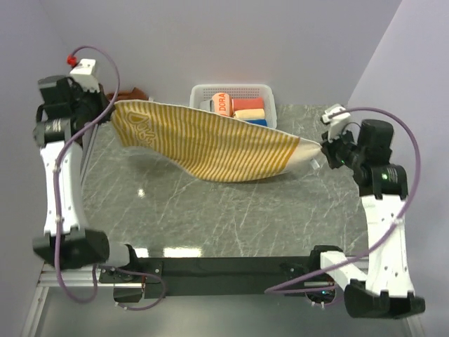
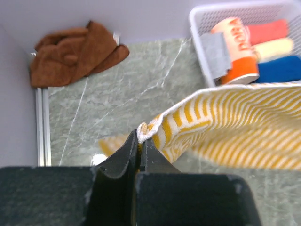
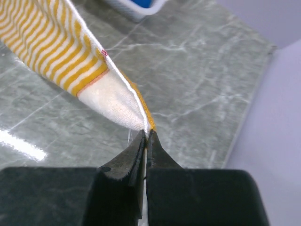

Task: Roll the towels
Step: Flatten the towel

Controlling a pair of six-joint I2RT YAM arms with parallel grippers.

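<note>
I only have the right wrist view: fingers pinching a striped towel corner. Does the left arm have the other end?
Observer: Yes. The left fingers are shut on the opposite corner of the striped towel, and the cloth sags between the two grips.
Operator: Where's the brown one?
Observer: The brown towel lies crumpled in the far left corner of the table, with nothing gripping it.
Operator: Anything behind the cloth?
Observer: A white basket holding rolls stands at the far edge, just beyond the striped towel.
</note>
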